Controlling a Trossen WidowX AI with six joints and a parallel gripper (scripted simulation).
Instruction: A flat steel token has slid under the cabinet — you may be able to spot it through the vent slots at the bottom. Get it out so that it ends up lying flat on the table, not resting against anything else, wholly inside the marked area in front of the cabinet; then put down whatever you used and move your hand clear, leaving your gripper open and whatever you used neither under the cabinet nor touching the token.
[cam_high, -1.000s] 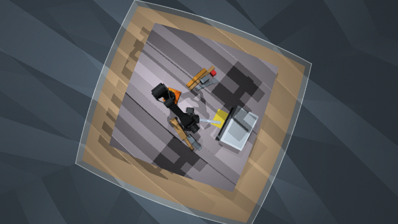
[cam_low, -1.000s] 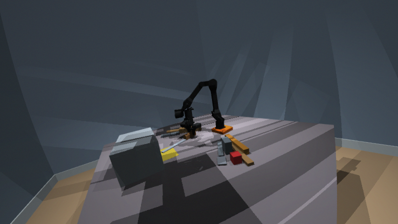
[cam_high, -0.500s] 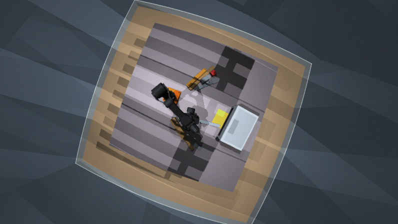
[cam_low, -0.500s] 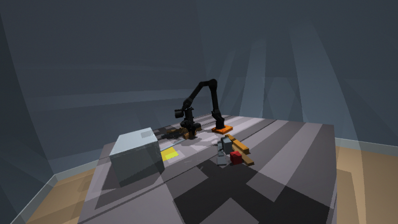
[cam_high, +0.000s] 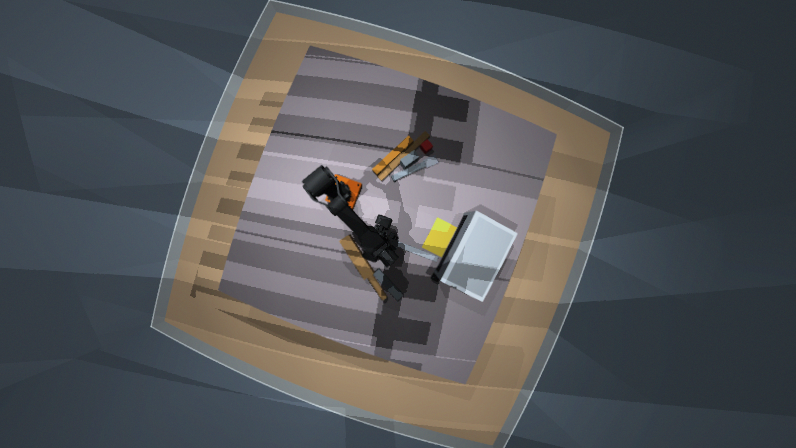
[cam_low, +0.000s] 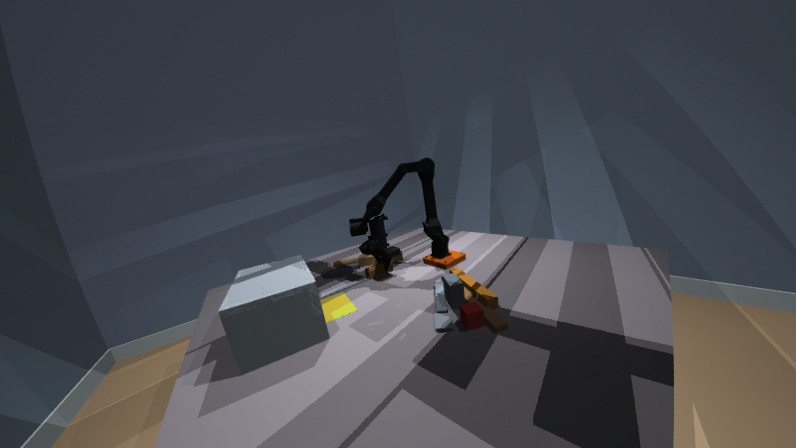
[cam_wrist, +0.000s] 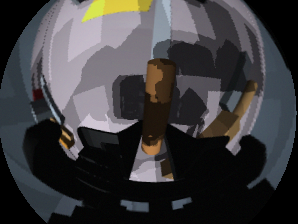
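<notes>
The pale cabinet (cam_high: 479, 256) (cam_low: 272, 328) stands on the table. The yellow marked area (cam_high: 438, 233) (cam_low: 338, 307) (cam_wrist: 117, 8) lies in front of it. My gripper (cam_low: 382, 267) (cam_wrist: 153, 123) is shut on the brown handle (cam_wrist: 160, 82) of a tool, low over the table. The tool's thin grey blade (cam_high: 418, 252) (cam_low: 345, 288) (cam_wrist: 161, 25) points toward the cabinet, beside the marked area. Its far end meets the cabinet's front edge; I cannot tell whether it goes under. The steel token is not visible in any view.
A wooden piece (cam_high: 362, 264) with a dark grey part (cam_high: 389, 284) lies just beside the gripper. On the other side lie orange-brown bars (cam_high: 392, 156) (cam_low: 476, 289), grey pieces (cam_high: 414, 168) (cam_low: 442, 321) and a red block (cam_high: 426, 145) (cam_low: 471, 315).
</notes>
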